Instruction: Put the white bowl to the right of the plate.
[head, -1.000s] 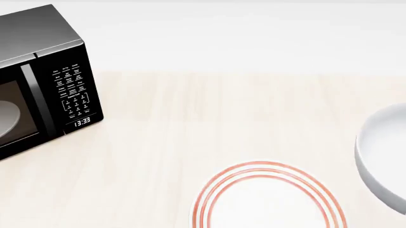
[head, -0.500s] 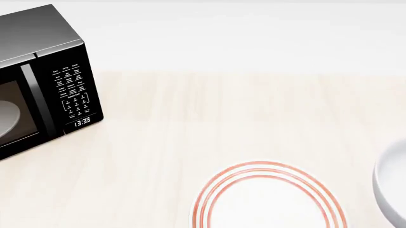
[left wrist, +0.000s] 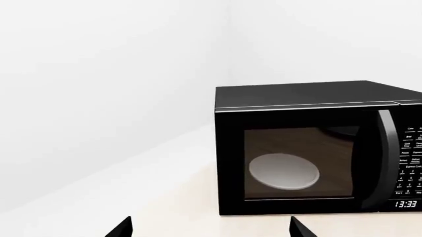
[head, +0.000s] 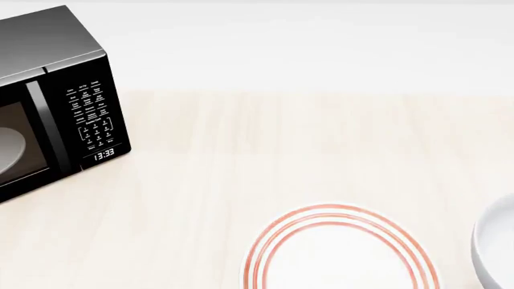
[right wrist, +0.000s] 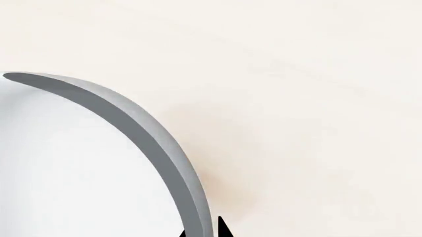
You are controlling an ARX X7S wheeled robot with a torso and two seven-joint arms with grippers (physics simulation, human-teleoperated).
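The plate [head: 341, 256], white with red rings, lies at the bottom middle of the head view, cut off by the frame. The white bowl [head: 495, 251] shows at the right edge, to the right of the plate with a gap of bare table between them. In the right wrist view the bowl's thick rim [right wrist: 153, 139] curves down between the two fingertips of my right gripper [right wrist: 203, 229], which is shut on that rim. My left gripper [left wrist: 209, 228] stands open with nothing between its tips, facing the microwave. Neither gripper shows in the head view.
A black microwave [head: 50, 102] stands on the pale wooden table [head: 265, 150] at the far left, door shut, a greyish glass turntable [left wrist: 283, 171] showing inside. A white wall runs behind the table.
In the head view the bowl has moved right and towards the near edge, from beside the plate's far right to the lower right corner. The plate and microwave have not moved.
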